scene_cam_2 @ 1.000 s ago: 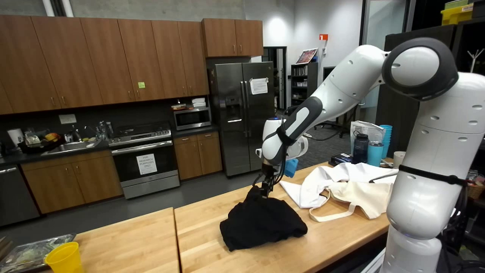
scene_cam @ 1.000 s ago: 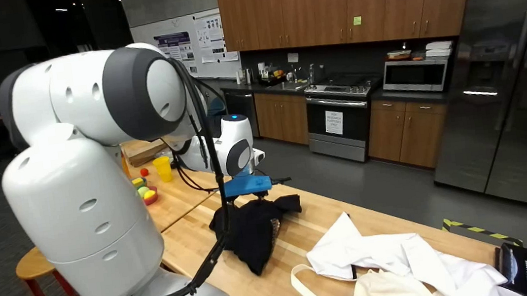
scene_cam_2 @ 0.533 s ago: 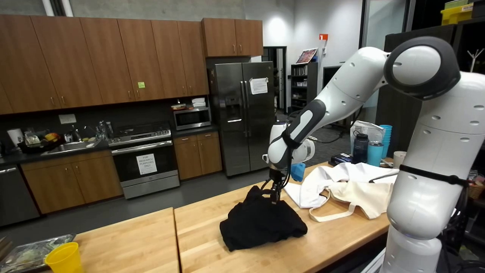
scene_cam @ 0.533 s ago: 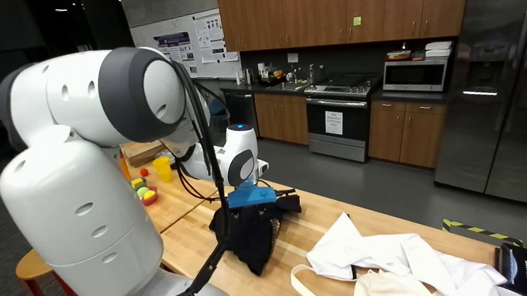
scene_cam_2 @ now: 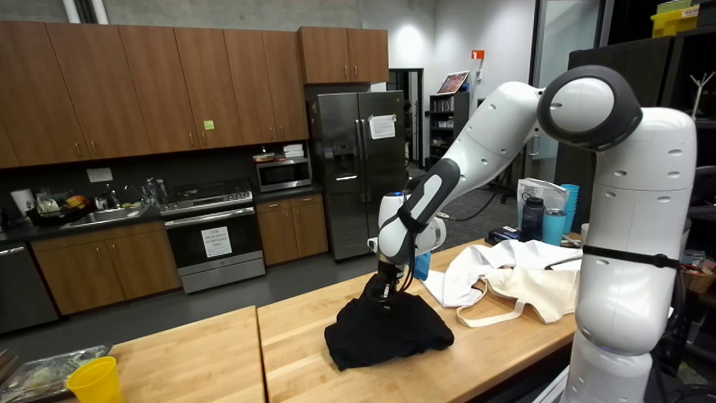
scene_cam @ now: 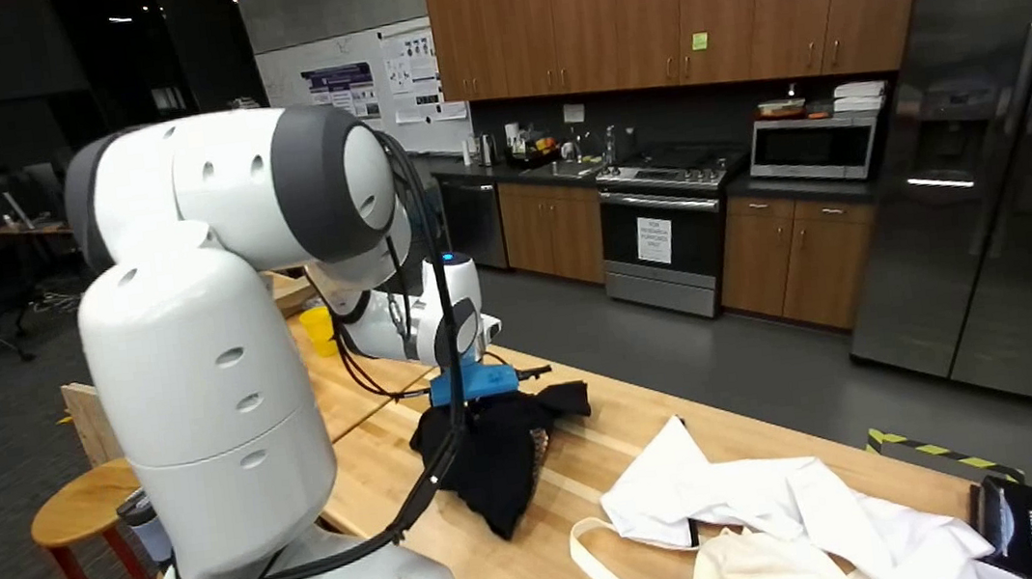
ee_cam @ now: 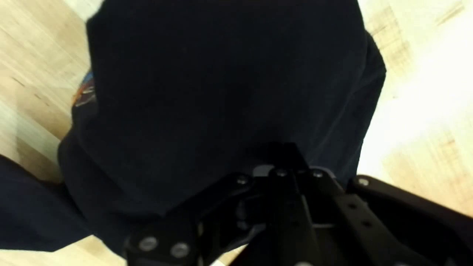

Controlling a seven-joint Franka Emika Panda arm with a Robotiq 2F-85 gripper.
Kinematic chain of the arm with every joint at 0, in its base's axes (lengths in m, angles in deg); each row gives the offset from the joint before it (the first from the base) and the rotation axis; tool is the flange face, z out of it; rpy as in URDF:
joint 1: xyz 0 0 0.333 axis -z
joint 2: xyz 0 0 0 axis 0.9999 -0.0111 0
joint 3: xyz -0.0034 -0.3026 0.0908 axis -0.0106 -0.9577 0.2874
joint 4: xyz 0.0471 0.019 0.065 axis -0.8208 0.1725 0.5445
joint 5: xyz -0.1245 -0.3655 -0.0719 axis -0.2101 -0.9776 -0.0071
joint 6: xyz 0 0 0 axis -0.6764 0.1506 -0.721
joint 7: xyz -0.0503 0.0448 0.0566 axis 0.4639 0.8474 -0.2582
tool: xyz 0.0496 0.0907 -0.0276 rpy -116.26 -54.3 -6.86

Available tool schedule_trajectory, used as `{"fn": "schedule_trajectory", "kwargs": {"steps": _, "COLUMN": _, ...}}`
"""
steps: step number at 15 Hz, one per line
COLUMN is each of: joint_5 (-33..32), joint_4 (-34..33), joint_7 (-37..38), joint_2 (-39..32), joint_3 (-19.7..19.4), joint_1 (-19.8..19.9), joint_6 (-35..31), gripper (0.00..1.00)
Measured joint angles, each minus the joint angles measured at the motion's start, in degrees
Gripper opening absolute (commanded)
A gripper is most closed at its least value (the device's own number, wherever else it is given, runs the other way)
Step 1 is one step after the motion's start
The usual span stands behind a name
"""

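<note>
Table (scene_cam_2: 296,358): pale wood, butted along a seam against a neighbouring table (scene_cam_2: 184,352).
Robot arm (scene_cam_2: 478,146): the only one, reaching out over the table, wrist bent downward.
Black cloth (scene_cam_2: 380,341): bunched on the table, directly under the pincer (ee_cam: 283,149). In the wrist view its bulk spreads ahead of the fingertips, and a narrow strip runs off at lower left. No clear long axis; in an exterior view it is widest from side to side.
Cream bag (scene_cam_2: 534,288): well apart from the black cloth, slack against some white cloth (scene_cam_2: 509,254); contents, if any, hidden.
Tray (scene_cam_2: 92,352): on the neighbouring table, clear-covered, something greenish inside, too blurred to name.
Pincer: pointing down, tips at the black cloth, fingers drawn together with no clear gap. Dark on dark, so whether a fold is pinched cannot be told.
Dark bottle (scene_cam_2: 532,219): upright beside a blue cup (scene_cam_2: 553,228), beyond the cream bag; insides unseen.
Yellow cup (scene_cam_2: 106,392): upright, just beside the tray; no contents visible.
Coloured patch (ee_cam: 85,90): on the black cloth's edge, left of the pincer in the wrist view.
</note>
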Motion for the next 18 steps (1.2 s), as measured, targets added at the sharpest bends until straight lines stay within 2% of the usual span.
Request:
{"fn": "schedule_trajectory", "kwargs": {"steps": 2, "joint_5": -2.41, "joint_4": -1.37, "joint_7": 3.18, "joint_2": -3.17, "joint_3": 0.87, "joint_1": -0.12, "joint_6": -2.14, "gripper": 0.0}}
{"fn": "schedule_trajectory", "kwargs": {"steps": 6, "joint_5": -12.11, "joint_4": -3.46, "joint_7": 13.35, "joint_2": -8.92, "joint_3": 0.77, "joint_1": -0.1, "joint_6": -5.35, "gripper": 0.0}}
{"fn": "schedule_trajectory", "kwargs": {"steps": 7, "joint_5": -13.87, "joint_4": -4.03, "joint_7": 15.46, "joint_2": -9.97, "joint_3": 0.63, "joint_1": -0.1, "joint_6": -5.55, "gripper": 0.26}}
{"fn": "schedule_trajectory", "kwargs": {"steps": 8, "joint_5": -14.88, "joint_4": -4.66, "joint_7": 17.09, "joint_2": -10.9, "joint_3": 0.61, "joint_1": -0.1, "joint_6": -5.61, "gripper": 0.02}}
{"fn": "schedule_trajectory", "kwargs": {"steps": 9, "joint_5": -15.23, "joint_4": -5.27, "joint_7": 18.24, "joint_2": -11.54, "joint_3": 0.62, "joint_1": -0.11, "joint_6": -5.52, "gripper": 0.05}}
{"fn": "schedule_trajectory", "kwargs": {"steps": 12, "joint_5": -15.36, "joint_4": -6.27, "joint_7": 19.43, "joint_2": -12.33, "joint_3": 0.7, "joint_1": -0.14, "joint_6": -5.33, "gripper": 0.24}}
{"fn": "schedule_trajectory", "kwargs": {"steps": 18, "joint_5": -15.36, "joint_4": -6.32, "joint_7": 19.7, "joint_2": -12.37, "joint_3": 0.72, "joint_1": -0.28, "joint_6": -5.33, "gripper": 0.26}}
